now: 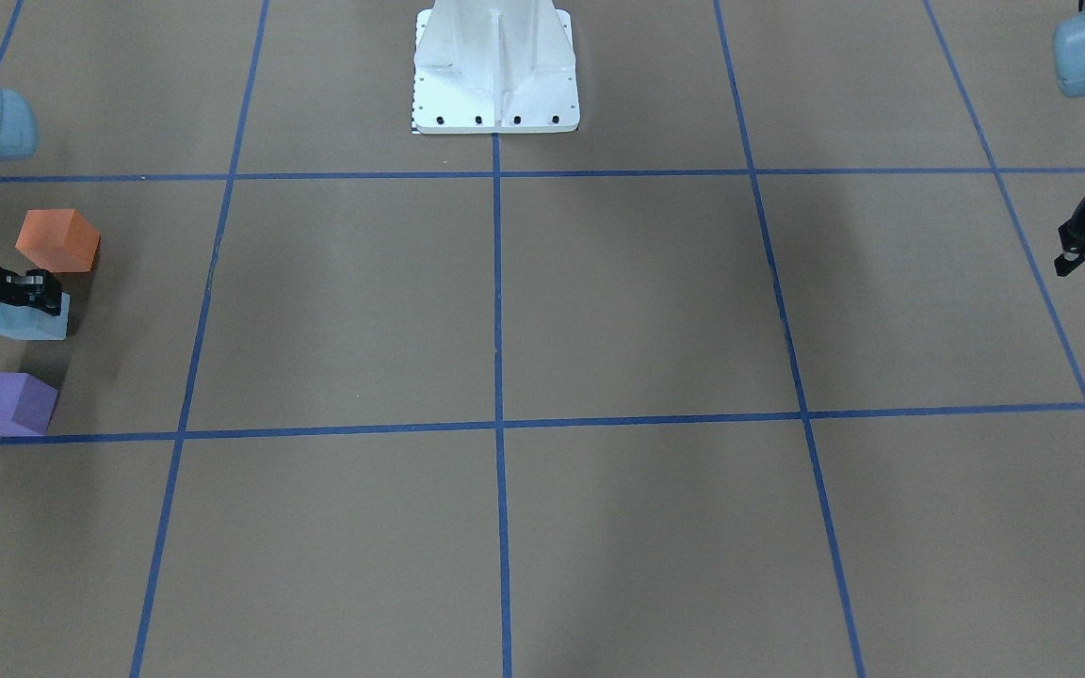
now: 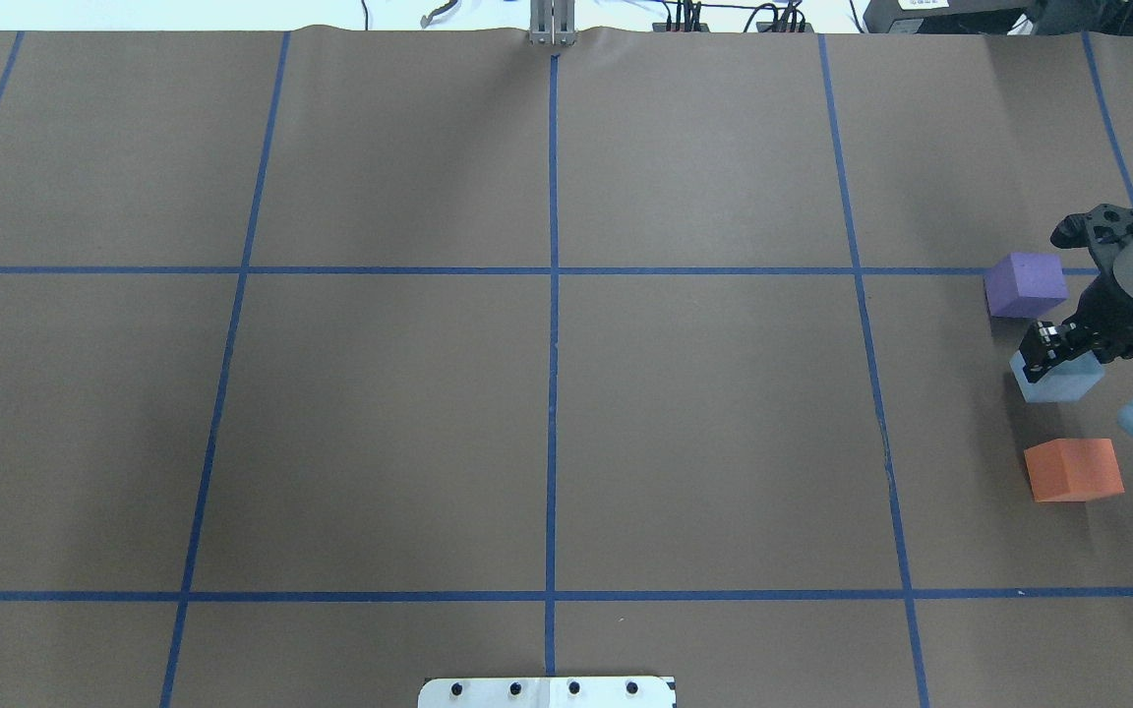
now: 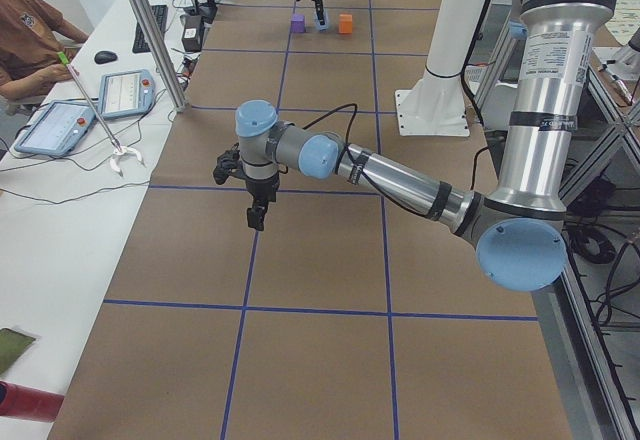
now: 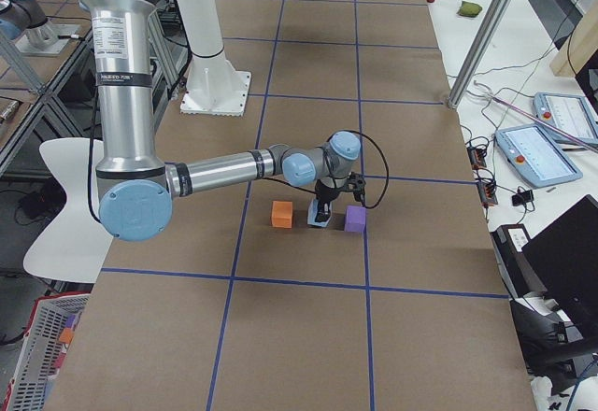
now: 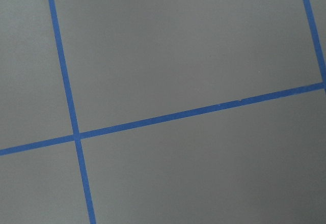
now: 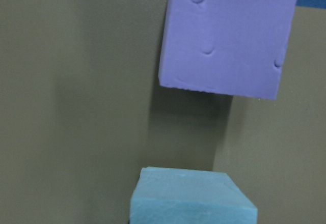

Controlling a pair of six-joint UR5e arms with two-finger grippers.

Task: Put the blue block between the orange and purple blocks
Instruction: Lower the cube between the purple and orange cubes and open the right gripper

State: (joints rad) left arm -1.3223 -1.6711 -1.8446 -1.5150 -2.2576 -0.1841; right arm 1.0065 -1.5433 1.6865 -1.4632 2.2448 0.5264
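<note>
The light blue block (image 1: 24, 322) sits on the brown table between the orange block (image 1: 57, 240) and the purple block (image 1: 8, 403), with a gap on each side. In the overhead view the blue block (image 2: 1058, 382) lies between the purple block (image 2: 1024, 283) and the orange block (image 2: 1073, 469). My right gripper (image 2: 1041, 349) is down on the blue block's top and looks shut on it. The right wrist view shows the blue block (image 6: 191, 198) close below and the purple block (image 6: 229, 35) beyond. My left gripper (image 1: 1065, 264) hangs empty at the far side, fingers wide apart.
The white robot base (image 1: 495, 75) stands at the table's middle edge. Blue tape lines (image 2: 552, 324) divide the brown table into squares. An operator's desk with tablets (image 3: 120, 95) runs along the far side of the table.
</note>
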